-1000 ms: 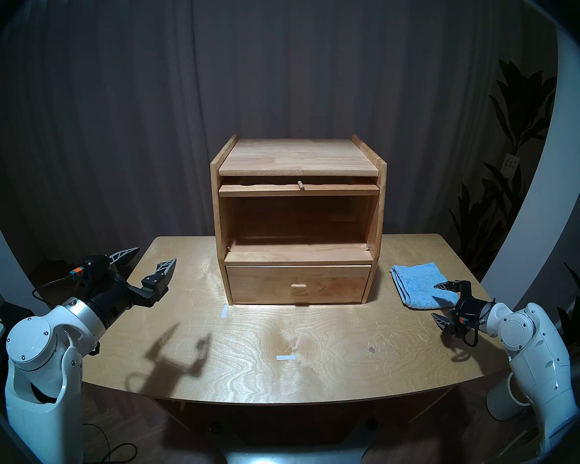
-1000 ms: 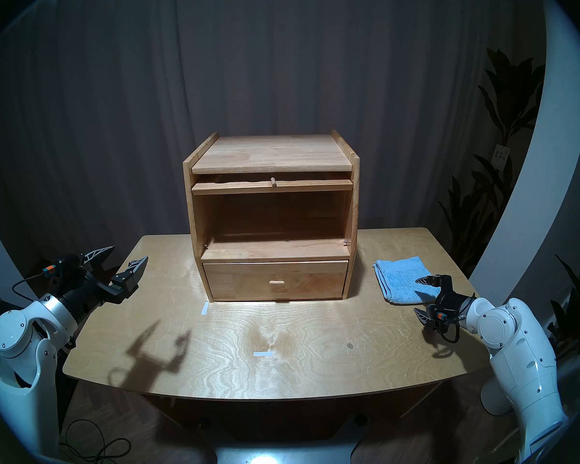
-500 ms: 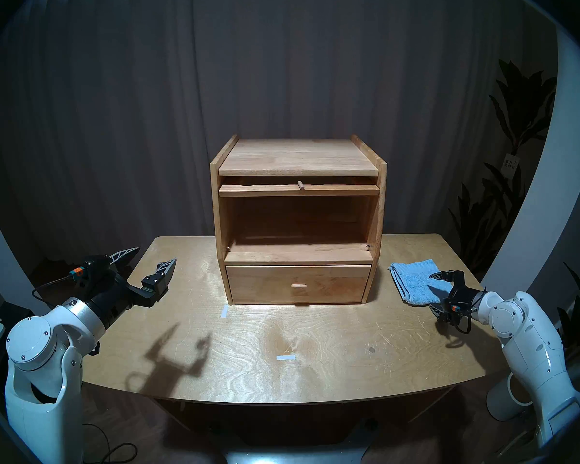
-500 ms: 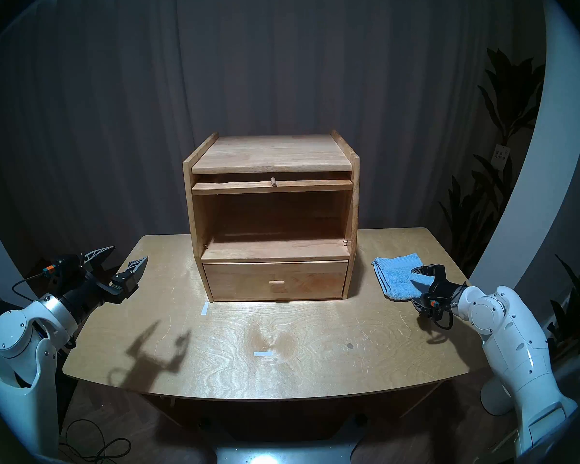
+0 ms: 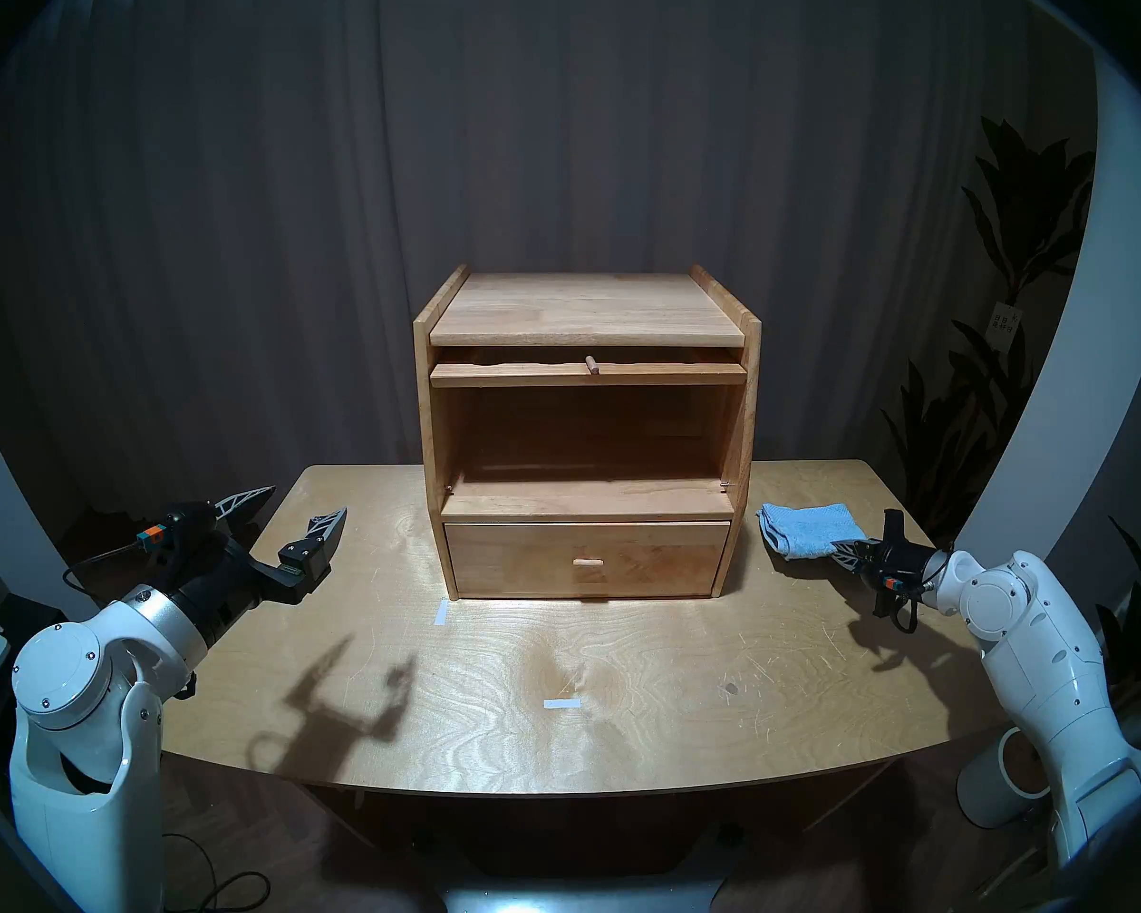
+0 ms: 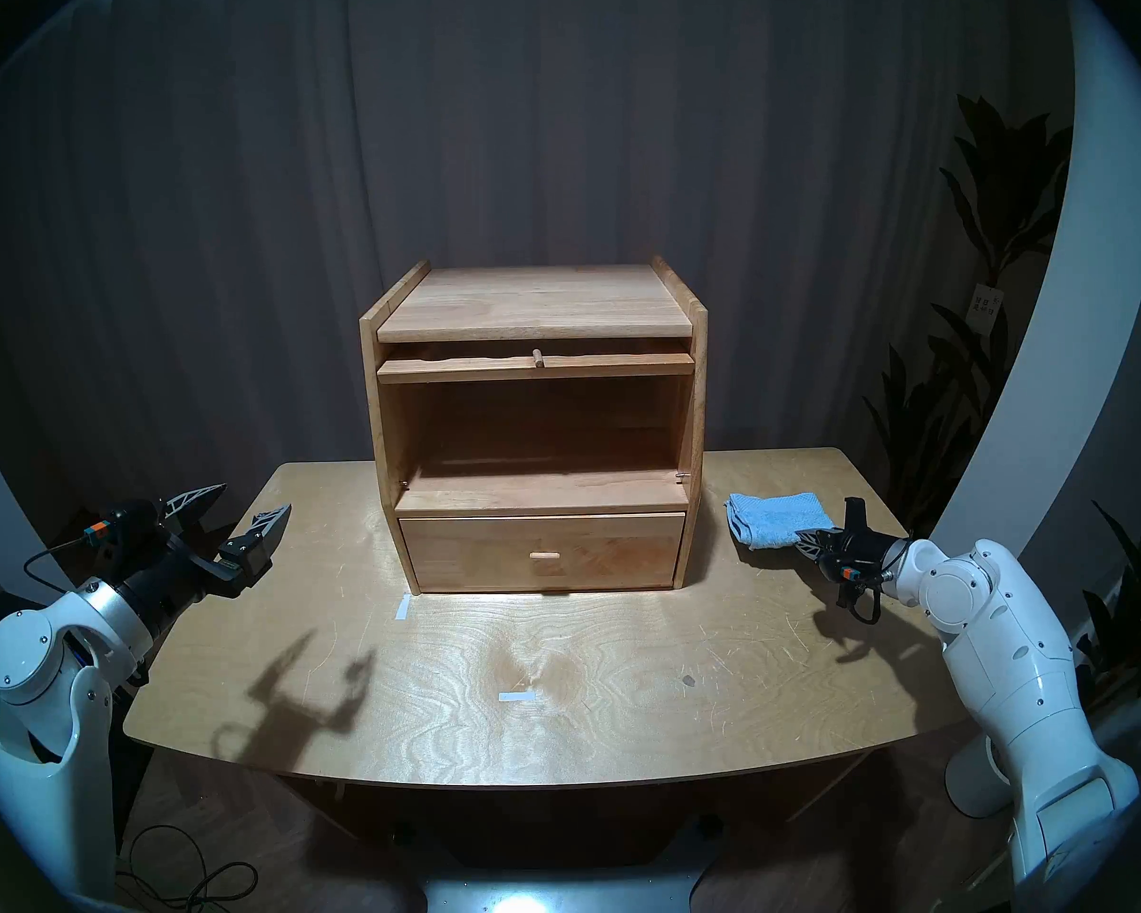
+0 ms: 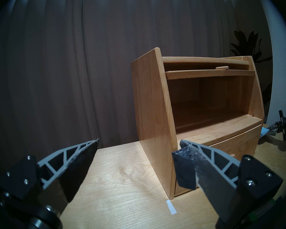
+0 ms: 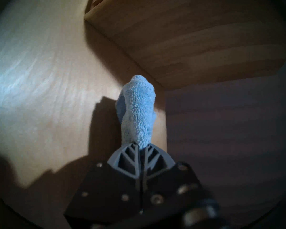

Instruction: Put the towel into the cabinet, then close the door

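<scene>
Right now my right gripper (image 8: 141, 151) is clamped on the near edge of the towel (image 5: 808, 529), its 2 fingers pressed together around the blue cloth. Its far end droops toward the table (image 5: 620, 681), just to the right of the cabinet (image 5: 586, 431); whether it touches, I cannot tell. Up top, the door (image 5: 587, 373) lies flat under the cabinet's roof, leaving the upper compartment open. Meanwhile my left gripper (image 5: 294, 513) hovers over the table's left edge, fingers wide apart, holding nothing.

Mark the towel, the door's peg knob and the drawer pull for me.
towel (image 5: 808, 528): head left view, middle of the cloth.
peg knob (image 5: 591, 363): head left view, its shaft.
drawer pull (image 5: 587, 562): head left view, its front.
</scene>
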Robot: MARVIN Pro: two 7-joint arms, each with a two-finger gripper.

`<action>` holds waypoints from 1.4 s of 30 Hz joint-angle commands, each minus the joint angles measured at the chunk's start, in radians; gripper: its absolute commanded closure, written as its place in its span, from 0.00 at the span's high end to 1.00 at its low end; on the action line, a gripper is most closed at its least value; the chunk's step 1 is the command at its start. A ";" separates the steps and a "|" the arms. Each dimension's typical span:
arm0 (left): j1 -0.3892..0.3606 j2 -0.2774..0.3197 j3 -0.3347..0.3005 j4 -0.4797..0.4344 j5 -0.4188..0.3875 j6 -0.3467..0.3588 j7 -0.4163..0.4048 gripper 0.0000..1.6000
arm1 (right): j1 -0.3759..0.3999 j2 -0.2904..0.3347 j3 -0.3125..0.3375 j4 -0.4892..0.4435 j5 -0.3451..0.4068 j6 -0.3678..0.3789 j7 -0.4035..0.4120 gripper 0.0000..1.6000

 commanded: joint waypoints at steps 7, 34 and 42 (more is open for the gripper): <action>-0.002 0.002 0.000 -0.011 0.001 -0.003 -0.001 1.00 | 0.089 0.027 0.156 -0.189 0.136 -0.060 -0.084 0.00; -0.002 0.003 0.000 -0.011 0.001 -0.003 -0.001 1.00 | -0.056 -0.042 0.301 -0.561 0.459 -0.230 -0.133 0.00; -0.002 0.003 0.001 -0.011 0.000 -0.003 -0.001 1.00 | -0.123 -0.093 0.205 -0.676 0.531 -0.231 -0.126 0.00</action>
